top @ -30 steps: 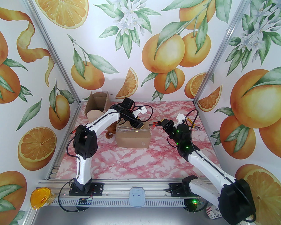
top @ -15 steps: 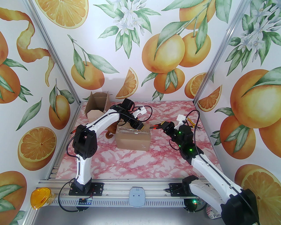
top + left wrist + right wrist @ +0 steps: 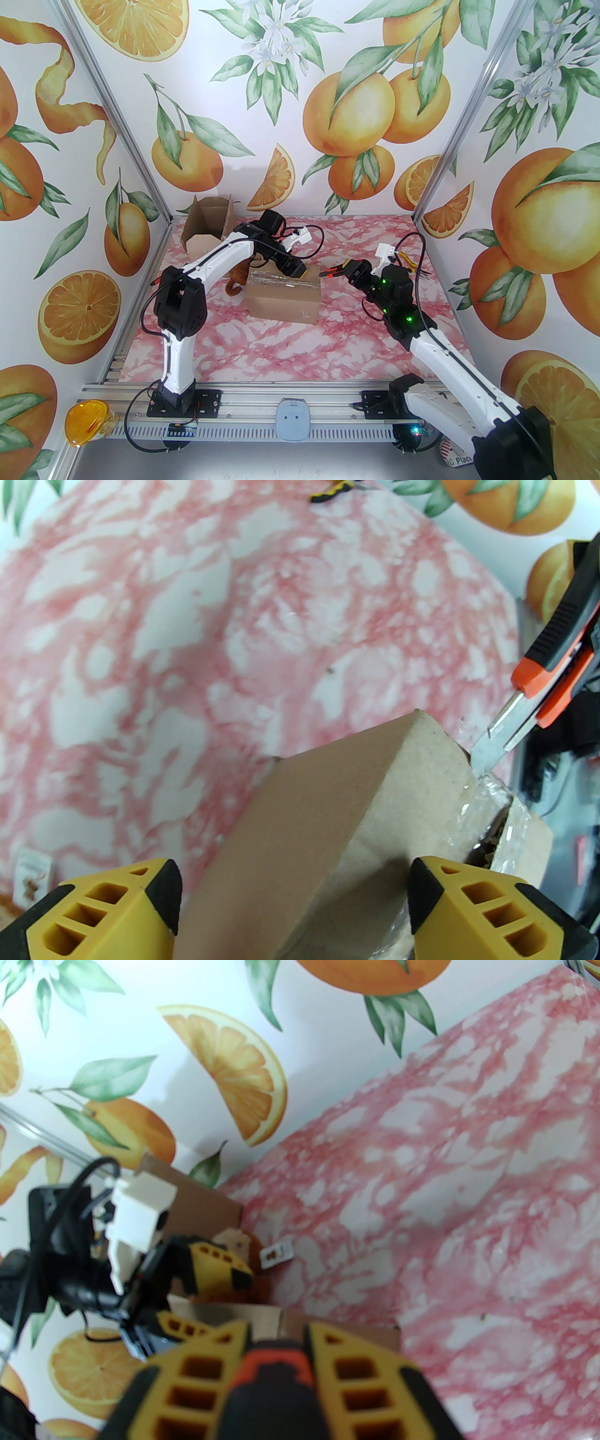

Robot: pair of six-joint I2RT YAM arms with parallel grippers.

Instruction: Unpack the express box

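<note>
Left wrist: my right gripper (image 3: 276, 1335) clamps utility knife (image 3: 548, 667) at express box (image 3: 328, 798) tape (image 3: 483, 798); left gripper (image 3: 293, 888) jaws apart; next, slice seam.

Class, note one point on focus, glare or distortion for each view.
Top external view: sharp, evenly lit, with glare on the tape. Left wrist view: fisheye curves the table edge; tape glints beside the knife blade. Right wrist view: the right hand is blurred, too near the lens.
</note>
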